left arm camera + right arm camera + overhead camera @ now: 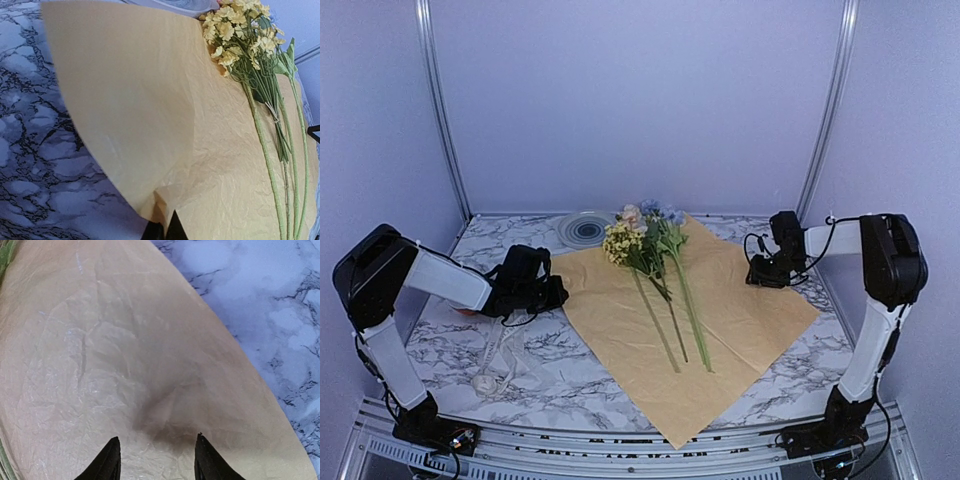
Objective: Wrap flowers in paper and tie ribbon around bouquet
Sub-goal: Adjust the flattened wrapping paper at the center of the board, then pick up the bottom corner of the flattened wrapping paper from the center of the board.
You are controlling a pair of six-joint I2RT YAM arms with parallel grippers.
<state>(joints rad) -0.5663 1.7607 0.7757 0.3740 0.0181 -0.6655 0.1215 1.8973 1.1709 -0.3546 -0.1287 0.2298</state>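
The left end effector (163,231) has its fingers pressed together on a corner of the paper (740,310), and that corner curls up off the marbled table (430,350) just ahead of it. The right end effector (157,460) hovers over the sheet's opposite edge with its fingers apart, holding nothing. We judge that the thin, crinkly orange sheet could tear or slip free if the pinch pulls too fast, and a sudden drag could roll the flowers (655,270) off centre. They lie between the two end effectors, with wiry green stems and tiny yellow, pink and blue blossoms. The cream ribbon (498,350) lies loose behind the left end effector.
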